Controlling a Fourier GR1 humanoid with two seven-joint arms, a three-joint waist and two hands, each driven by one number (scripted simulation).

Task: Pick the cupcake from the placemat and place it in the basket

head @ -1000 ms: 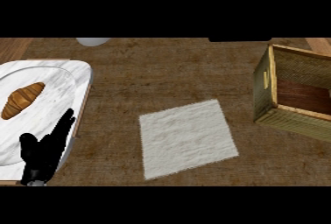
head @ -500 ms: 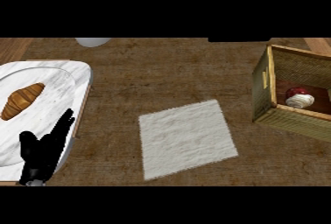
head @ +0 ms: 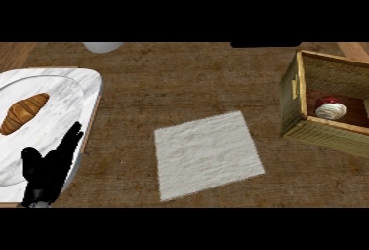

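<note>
- The cupcake (head: pixel 331 108) sits inside the basket (head: pixel 295 95) at the right edge — white frosting up, on the basket's dark floor.
- The placemat (head: pixel 207 154) lies bare at the counter's middle, well apart from the basket.
- My left hand (head: pixel 48 171) rests at lower left over the plate (head: pixel 61 105), fingers straight, holding nothing.
- A croissant (head: pixel 24 113) lies on that plate.

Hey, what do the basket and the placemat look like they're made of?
The basket looks like woven straw or wicker in a pale wooden frame: its walls show a fine ribbed weave, matte tan. The placemat seems to be a soft off-white cloth, perhaps felt or terry, judging by its fuzzy, dull surface.
</note>
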